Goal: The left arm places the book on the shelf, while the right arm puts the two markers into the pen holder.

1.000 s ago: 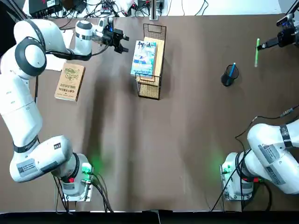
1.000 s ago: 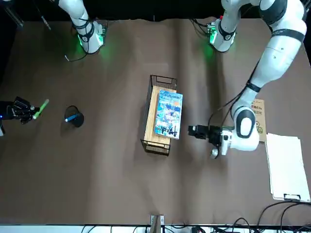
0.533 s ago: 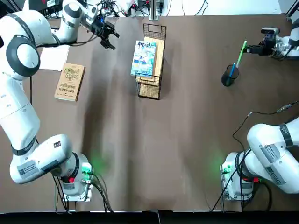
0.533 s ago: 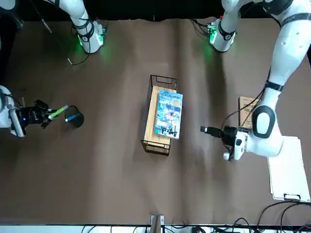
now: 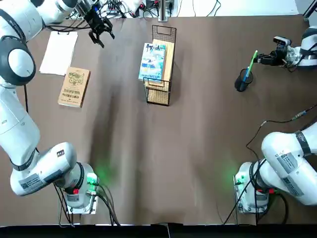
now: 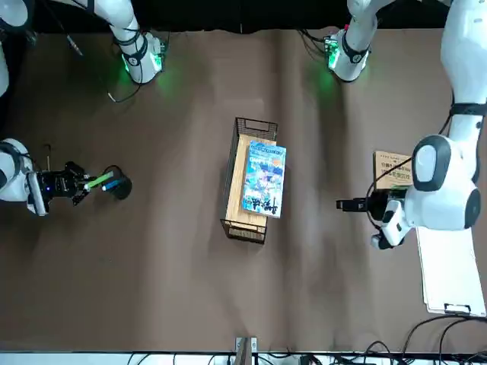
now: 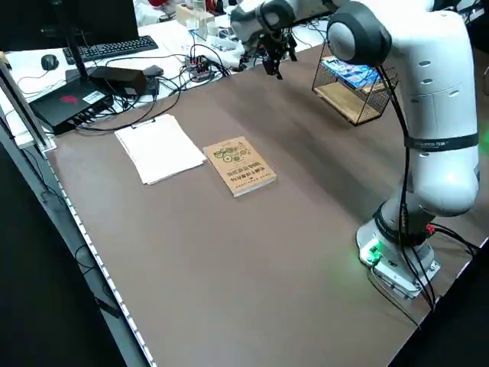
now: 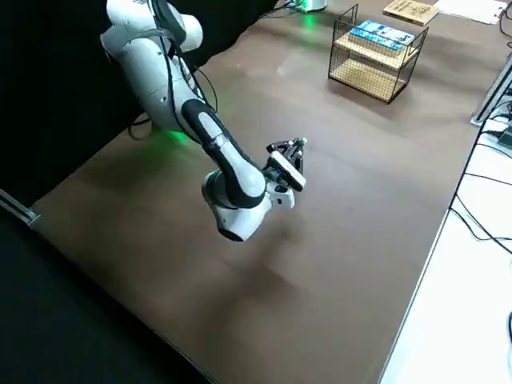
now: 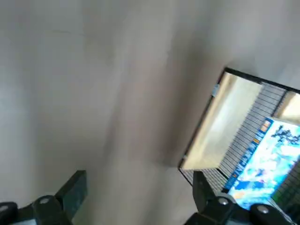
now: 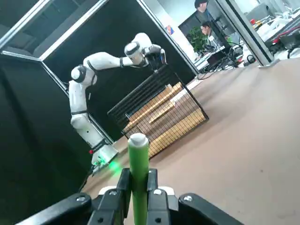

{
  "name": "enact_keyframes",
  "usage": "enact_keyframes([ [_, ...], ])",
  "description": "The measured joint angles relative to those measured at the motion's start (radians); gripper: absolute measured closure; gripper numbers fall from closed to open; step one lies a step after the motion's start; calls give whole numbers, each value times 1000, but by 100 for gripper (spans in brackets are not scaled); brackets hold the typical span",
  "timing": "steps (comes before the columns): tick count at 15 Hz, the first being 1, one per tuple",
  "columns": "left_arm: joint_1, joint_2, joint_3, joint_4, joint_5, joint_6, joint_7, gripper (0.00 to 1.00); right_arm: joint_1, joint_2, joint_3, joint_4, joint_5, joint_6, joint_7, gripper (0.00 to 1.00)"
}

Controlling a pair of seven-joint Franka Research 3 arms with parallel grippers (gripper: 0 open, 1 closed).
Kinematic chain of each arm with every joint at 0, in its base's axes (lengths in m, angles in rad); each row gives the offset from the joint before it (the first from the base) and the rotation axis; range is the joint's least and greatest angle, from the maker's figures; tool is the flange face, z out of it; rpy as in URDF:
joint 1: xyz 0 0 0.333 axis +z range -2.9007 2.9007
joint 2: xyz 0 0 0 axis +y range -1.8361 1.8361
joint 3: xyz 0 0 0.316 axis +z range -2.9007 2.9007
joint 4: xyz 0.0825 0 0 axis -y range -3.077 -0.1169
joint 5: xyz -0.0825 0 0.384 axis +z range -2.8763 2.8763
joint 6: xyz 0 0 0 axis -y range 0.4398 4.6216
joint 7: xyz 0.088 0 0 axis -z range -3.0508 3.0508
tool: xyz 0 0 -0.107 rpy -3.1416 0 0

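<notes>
A: Right gripper [image 10: 139, 174]?
B: Pinching slim light-green marker [image 10: 139, 178] — tilted, near the cup; can't tell if its end is inside.
A: Blue marker [image 5: 245, 74]?
B: In small round black cylindrical cup [image 5: 240, 85], leaning.
A: Left gripper [image 9: 140, 183]?
B: Fingers spread, nothing between — far left part of table, well apart from rack.
A: Thin light-blue and white paperback [image 5: 152, 62]?
B: Flat on the wooden plank of black wire-mesh rack [image 5: 158, 96], overhanging its left side.
A: Rest?
B: Tan-brown book [image 5: 75, 88], white paper sheet [image 5: 58, 52], left of rack.
</notes>
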Motion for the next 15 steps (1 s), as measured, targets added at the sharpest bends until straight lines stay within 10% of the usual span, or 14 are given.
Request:
enact_keyframes([
  [4, -33, -103, 65, 20, 103, 0, -36, 1, 7, 0, -40, 0, 0, 0, -22, 83],
  [10, -330, -360, 467, 37, 114, -63, -40, 1, 7, 0, -43, 1, 0, -1, -28, 66],
  [15, -344, -497, 484, 18, 126, -265, -40, 1, 8, -12, -41, 26, 0, -5, 115, 60],
])
